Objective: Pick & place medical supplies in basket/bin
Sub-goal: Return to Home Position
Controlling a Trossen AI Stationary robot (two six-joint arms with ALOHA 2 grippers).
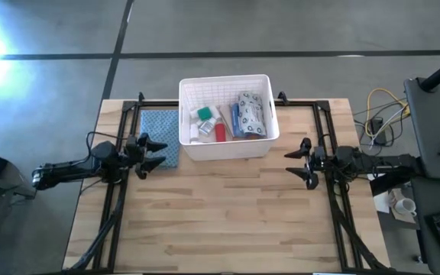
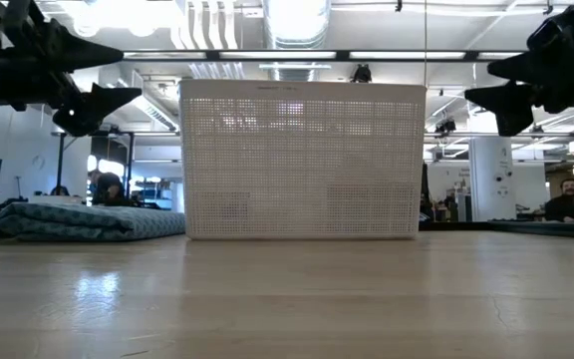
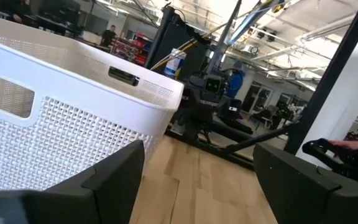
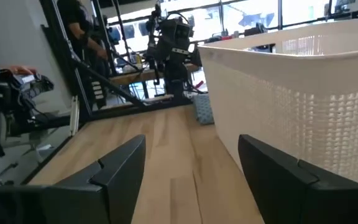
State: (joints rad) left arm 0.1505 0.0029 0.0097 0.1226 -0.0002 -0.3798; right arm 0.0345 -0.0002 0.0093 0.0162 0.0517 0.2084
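Observation:
The white lattice bin stands at the table's far middle, seen from the side in the low view. Inside it lie medical supplies: a green-capped bottle, a red tube, a white bottle and a grey-white packet. My left gripper hovers open at the left of the bin, above the table, nothing between its fingers. My right gripper hovers open to the right of the bin, also with nothing between its fingers.
A folded blue patterned cloth lies on the table left of the bin, under my left gripper's fingers. Black frame rails run along both table sides. Bare wooden table stretches toward the near edge. People and equipment show in the room beyond.

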